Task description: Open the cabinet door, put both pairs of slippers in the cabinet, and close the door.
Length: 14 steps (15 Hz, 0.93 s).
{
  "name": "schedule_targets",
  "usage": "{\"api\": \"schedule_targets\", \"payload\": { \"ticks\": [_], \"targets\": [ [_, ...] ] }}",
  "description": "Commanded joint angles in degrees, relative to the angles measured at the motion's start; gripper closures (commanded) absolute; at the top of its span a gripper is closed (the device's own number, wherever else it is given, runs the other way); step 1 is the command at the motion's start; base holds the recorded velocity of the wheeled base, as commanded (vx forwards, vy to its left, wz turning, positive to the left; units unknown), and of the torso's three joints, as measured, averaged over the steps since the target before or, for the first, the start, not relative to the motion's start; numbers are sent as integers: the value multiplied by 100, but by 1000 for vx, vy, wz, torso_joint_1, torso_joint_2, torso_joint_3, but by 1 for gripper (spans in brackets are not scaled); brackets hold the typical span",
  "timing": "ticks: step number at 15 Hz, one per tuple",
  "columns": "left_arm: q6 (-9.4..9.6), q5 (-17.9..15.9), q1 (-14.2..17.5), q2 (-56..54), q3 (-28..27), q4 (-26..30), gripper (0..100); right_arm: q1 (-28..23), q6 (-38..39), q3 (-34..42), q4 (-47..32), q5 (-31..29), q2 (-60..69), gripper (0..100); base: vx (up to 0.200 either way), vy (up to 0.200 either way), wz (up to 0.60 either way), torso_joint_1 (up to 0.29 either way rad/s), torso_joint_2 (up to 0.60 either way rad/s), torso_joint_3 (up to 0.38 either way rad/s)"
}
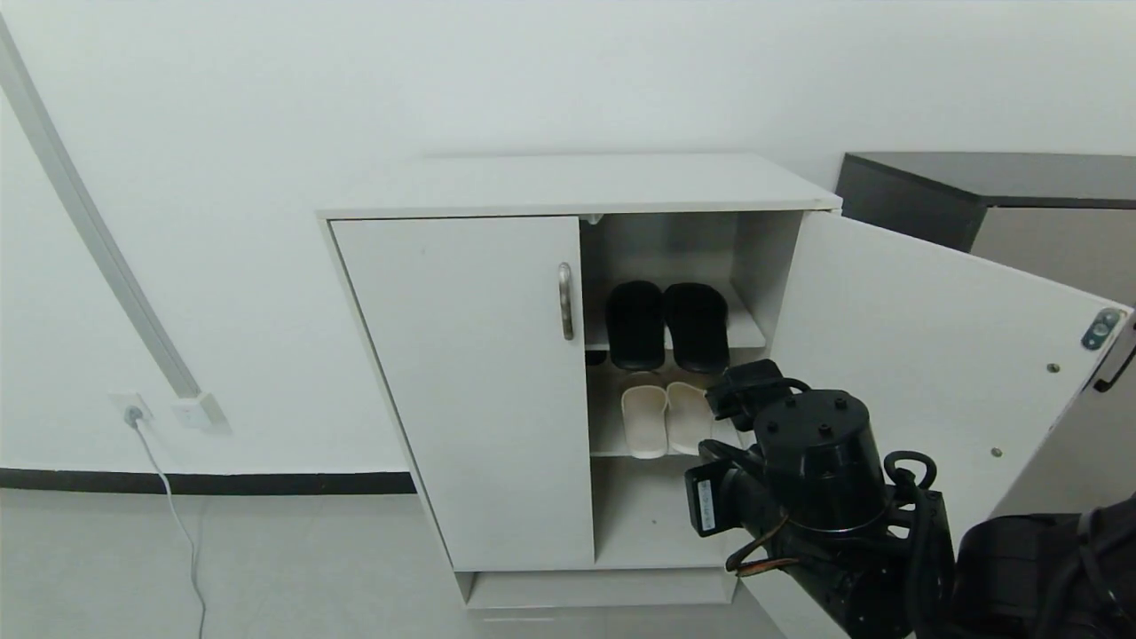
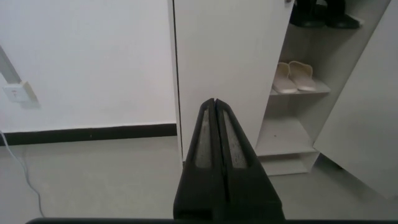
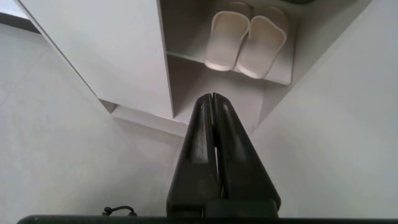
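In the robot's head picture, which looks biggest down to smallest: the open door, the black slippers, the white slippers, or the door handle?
1. Open door
2. Black slippers
3. White slippers, close in size to the black pair and partly hidden, so this place is unsure
4. Door handle

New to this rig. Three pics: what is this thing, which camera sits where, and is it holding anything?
It is a two-armed robot on a wheeled base. The wide picture comes from a camera on its head, looking down at a white cabinet. The right door stands open and the left door is shut. Inside, the black slippers sit on the upper shelf and the white slippers on the shelf below. The dark bulk in front is the right arm. The other two pictures come from cameras on the wrists, each looking along its own hand: the left hand and the right hand. Both are shut and hold nothing.
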<state>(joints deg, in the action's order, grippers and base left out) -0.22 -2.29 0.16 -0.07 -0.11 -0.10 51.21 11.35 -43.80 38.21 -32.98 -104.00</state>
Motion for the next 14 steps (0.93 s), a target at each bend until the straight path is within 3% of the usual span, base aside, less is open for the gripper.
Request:
{"api": "schedule_targets", "payload": {
  "ticks": [1, 14],
  "targets": [
    [-4, 1, 2, 7, 2, 1, 100, -6, 8, 3, 3, -16, -33, 100, 0, 0, 0, 110, -452, -354],
    [-4, 1, 2, 7, 2, 1, 100, -6, -1, 21, 3, -16, -50, 100, 0, 0, 0, 159, -486, -325]
  ]
}}
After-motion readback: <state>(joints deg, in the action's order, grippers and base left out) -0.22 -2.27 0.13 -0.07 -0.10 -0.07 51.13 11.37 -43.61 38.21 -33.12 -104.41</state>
